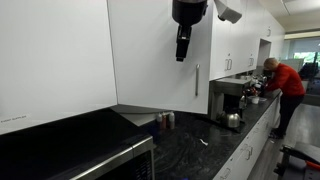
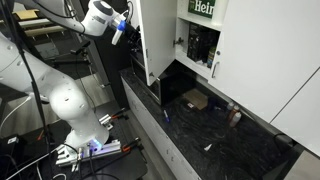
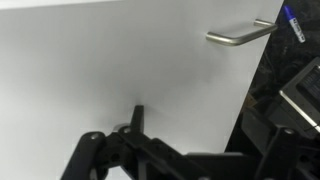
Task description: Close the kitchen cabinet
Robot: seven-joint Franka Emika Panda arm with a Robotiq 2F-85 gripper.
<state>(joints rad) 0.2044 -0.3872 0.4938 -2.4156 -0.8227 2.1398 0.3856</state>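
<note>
The kitchen cabinet's white door (image 1: 150, 60) is swung open. Its slim silver bar handle (image 1: 196, 80) is near the lower corner. In an exterior view the open door (image 2: 152, 40) stands out from the cabinet, and the inside (image 2: 200, 40) holds a green box and dark items. My gripper (image 1: 181, 52) is in front of the door's outer face, and it also shows beside the door (image 2: 122, 33). In the wrist view the gripper (image 3: 137, 115) is close against the plain white door face, below and left of the handle (image 3: 240, 35). The fingers are open and hold nothing.
A dark stone counter (image 1: 190, 145) runs under the cabinets with bottles (image 1: 165, 120), a coffee machine (image 1: 228, 100) and a kettle (image 1: 233, 120). A person in red (image 1: 285, 80) stands at the far end. The robot base (image 2: 75, 110) and cables are on a dark raised platform.
</note>
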